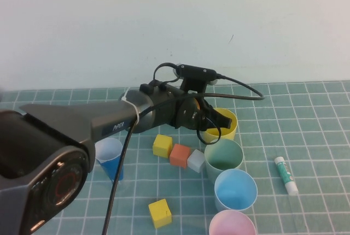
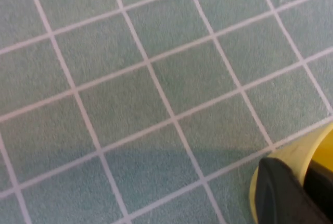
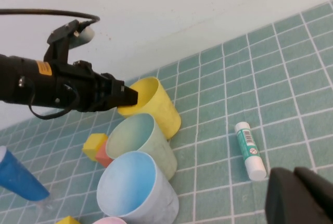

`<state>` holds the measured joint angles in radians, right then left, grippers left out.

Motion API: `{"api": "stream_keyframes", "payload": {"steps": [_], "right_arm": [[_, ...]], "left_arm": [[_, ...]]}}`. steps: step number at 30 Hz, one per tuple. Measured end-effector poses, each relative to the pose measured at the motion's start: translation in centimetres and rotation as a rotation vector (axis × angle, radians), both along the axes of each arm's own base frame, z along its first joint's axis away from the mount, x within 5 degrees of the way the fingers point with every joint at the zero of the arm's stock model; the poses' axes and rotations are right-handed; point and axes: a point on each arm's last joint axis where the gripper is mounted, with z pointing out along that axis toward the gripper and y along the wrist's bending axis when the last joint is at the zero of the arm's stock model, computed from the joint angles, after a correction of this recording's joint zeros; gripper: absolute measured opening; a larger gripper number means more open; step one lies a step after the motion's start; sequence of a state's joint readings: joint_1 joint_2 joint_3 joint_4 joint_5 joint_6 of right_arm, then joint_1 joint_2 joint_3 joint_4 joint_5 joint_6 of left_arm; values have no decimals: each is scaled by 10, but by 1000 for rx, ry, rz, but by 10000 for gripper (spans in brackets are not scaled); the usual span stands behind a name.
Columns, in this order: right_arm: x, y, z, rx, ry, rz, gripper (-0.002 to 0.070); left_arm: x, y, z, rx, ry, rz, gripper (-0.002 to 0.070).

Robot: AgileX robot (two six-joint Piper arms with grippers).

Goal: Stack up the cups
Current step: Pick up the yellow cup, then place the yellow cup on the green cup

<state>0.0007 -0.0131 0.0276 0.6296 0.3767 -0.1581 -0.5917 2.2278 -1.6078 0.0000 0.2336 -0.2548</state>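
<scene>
Four cups stand in a row on the green mat: yellow (image 1: 228, 128) at the back, then pale green (image 1: 223, 157), light blue (image 1: 235, 190) and pink (image 1: 232, 225) at the front edge. My left gripper (image 1: 216, 121) reaches in from the left to the yellow cup's rim. In the left wrist view one dark finger (image 2: 278, 190) sits outside the yellow wall (image 2: 299, 153) and the other inside, pinching it. The right wrist view shows that gripper (image 3: 127, 97) at the yellow cup (image 3: 158, 107). My right gripper (image 3: 301, 195) hangs shut and empty over the mat, close to a glue stick.
A narrow dark blue cup (image 1: 111, 158) stands in front of the arm. A yellow cube (image 1: 162, 145), an orange cube (image 1: 180, 155) and a grey cube (image 1: 196, 160) lie left of the green cup, and another yellow cube (image 1: 159, 213) sits nearer the front. The glue stick (image 1: 286, 175) lies right of the cups.
</scene>
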Motion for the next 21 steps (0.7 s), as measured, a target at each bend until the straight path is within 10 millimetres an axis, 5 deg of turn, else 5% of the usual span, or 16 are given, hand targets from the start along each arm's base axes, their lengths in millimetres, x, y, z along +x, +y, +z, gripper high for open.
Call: {"api": "stream_keyframes", "payload": {"steps": [5, 11, 17, 21], "right_arm": [[0, 0, 0, 0, 0, 0, -3], [0, 0, 0, 0, 0, 0, -3], [0, 0, 0, -13, -4, 4, -3], [0, 0, 0, -20, -5, 6, -3]], "left_arm": [[6, 10, 12, -26, -21, 33, 17], [6, 31, 73, -67, -107, 64, 16], [-32, 43, 135, 80, -94, -57, 16], [-62, 43, 134, 119, -2, -136, 15]]}}
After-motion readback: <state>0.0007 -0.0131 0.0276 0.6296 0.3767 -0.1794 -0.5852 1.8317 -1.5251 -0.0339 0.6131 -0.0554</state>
